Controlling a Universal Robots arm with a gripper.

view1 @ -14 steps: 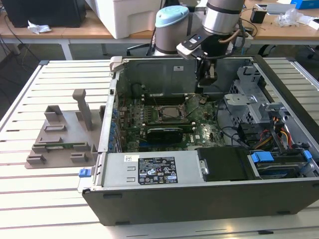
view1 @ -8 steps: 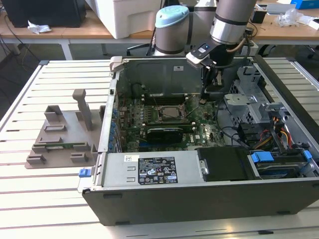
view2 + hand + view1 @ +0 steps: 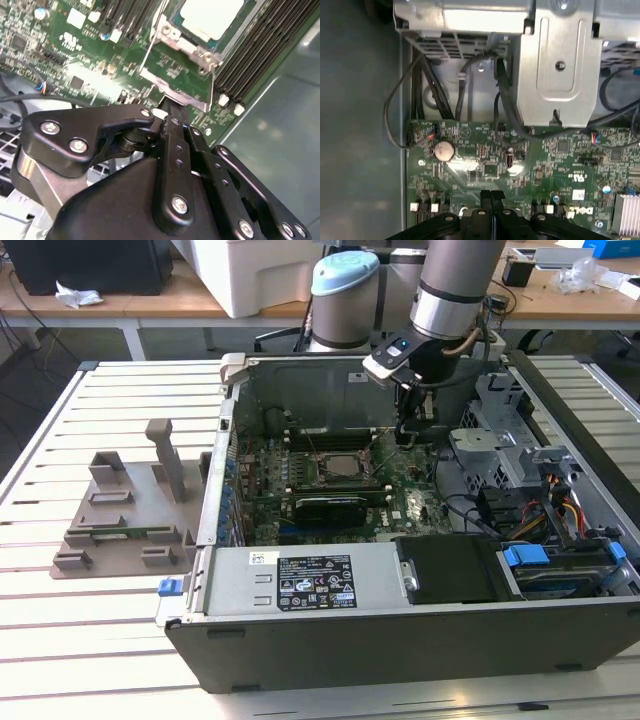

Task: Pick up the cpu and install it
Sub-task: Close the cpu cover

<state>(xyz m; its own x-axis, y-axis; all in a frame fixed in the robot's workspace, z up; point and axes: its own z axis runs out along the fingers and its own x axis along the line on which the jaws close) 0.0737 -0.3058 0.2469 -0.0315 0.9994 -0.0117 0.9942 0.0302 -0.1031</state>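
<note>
The cpu [image 3: 336, 466] [image 3: 210, 17] lies flat in the motherboard socket inside the open computer case [image 3: 400, 640], its silvery top facing up. A hinged metal socket frame [image 3: 175, 75] sits beside it with green board showing through its window. My gripper [image 3: 405, 437] [image 3: 170, 107] [image 3: 491, 197] hangs inside the case, to the exterior view's right of the socket. Its black fingers are pressed together with nothing between them. In the second wrist view the tips are at the near edge of the metal frame; I cannot tell whether they touch it.
Memory slots [image 3: 260, 45] flank the socket. A black card with a fan [image 3: 330, 508] lies in front of it. A metal drive cage [image 3: 500, 440] [image 3: 555, 65] and loose cables [image 3: 500, 90] stand close to the arm. A grey parts holder [image 3: 125, 510] rests on the slatted table.
</note>
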